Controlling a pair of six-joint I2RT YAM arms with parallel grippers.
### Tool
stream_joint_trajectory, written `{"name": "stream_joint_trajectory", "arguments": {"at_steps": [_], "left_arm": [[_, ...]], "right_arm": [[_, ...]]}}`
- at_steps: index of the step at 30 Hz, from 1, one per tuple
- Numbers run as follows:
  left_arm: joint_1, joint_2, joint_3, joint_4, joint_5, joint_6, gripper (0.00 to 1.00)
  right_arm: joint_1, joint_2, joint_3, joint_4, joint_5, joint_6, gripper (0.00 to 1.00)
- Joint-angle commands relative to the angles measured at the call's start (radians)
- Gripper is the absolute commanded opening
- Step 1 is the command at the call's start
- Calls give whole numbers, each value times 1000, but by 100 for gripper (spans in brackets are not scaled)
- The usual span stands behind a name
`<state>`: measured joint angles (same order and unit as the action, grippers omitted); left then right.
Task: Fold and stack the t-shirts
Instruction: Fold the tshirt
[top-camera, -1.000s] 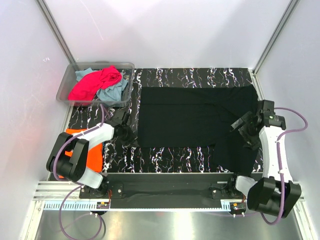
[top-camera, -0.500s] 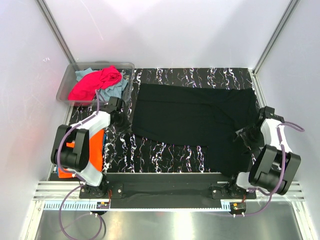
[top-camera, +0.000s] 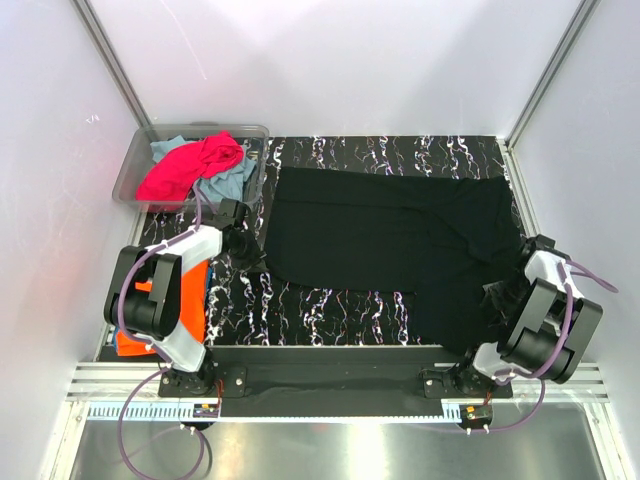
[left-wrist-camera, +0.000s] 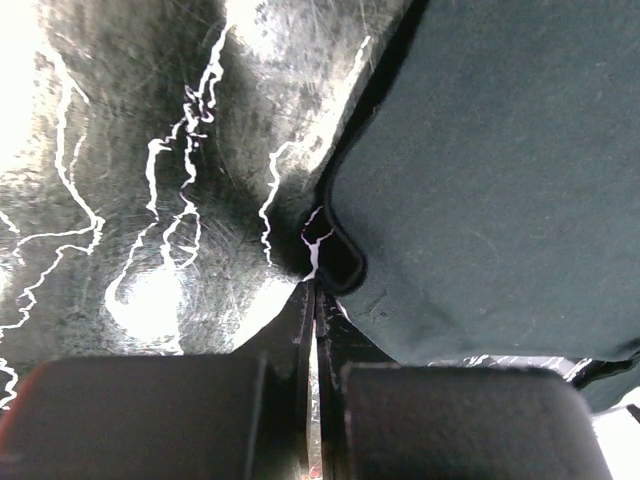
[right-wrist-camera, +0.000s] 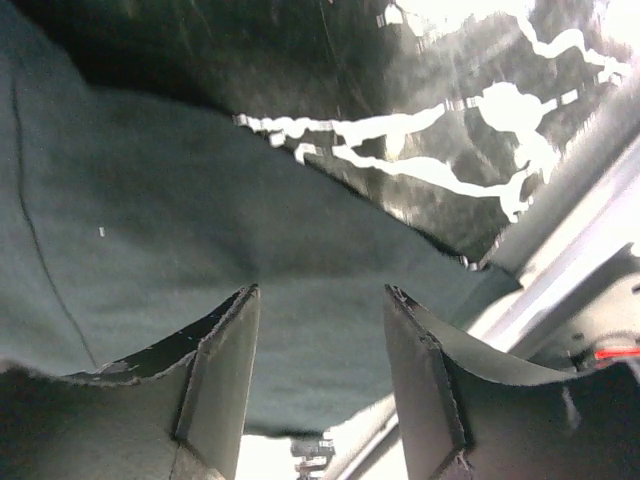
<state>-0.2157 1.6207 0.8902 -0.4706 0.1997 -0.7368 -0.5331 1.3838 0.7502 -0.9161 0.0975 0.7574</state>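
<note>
Your left gripper (left-wrist-camera: 312, 296) is pinched closed on a small fold of hem at the left edge of the black shirt (top-camera: 390, 235), which lies spread across the marbled table (top-camera: 340, 310). Your right gripper (right-wrist-camera: 320, 300) sits low over the shirt's near right corner, fingers spread apart with cloth beneath them. A pink shirt (top-camera: 185, 170) and a teal shirt (top-camera: 235, 182) are heaped in the bin (top-camera: 128, 178) at far left, and an orange shirt (top-camera: 188, 300) lies near left beside the left arm.

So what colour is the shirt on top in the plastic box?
It's a magenta-pink t-shirt, over a teal-blue t-shirt. The top external view shows it best.
</note>
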Motion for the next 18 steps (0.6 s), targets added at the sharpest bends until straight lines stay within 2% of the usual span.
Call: {"name": "stream_joint_trajectory", "arguments": {"at_steps": [1, 3, 7, 11, 12, 13, 15, 16, 18], "left_arm": [[3, 1, 13, 32, 43, 14, 0], [3, -1, 16, 24, 47, 14, 0], [1, -2, 10, 23, 60, 4, 0], [3, -18, -14, 24, 66, -9, 0], [3, -22, -25, 24, 61, -9, 0], [4, -31, -31, 24, 63, -12, 0], [4, -41, -46, 26, 63, -16, 0], [6, -53, -46, 26, 64, -18, 0], [4, -77, -59, 24, 69, -18, 0]], "right_arm": [[-2, 32, -11, 74, 51, 14, 59], [-2, 46, -2, 72, 62, 16, 64], [-2, 60, 8, 75, 99, 31, 64], [-2, 63, 12, 88, 113, 40, 54], [-2, 61, 12, 92, 111, 37, 51], [-2, 63, 12, 100, 107, 36, 41], [-2, 54, 8, 129, 107, 28, 28], [-2, 51, 0, 150, 105, 20, 15], [-2, 49, 0, 148, 100, 19, 6]]}}
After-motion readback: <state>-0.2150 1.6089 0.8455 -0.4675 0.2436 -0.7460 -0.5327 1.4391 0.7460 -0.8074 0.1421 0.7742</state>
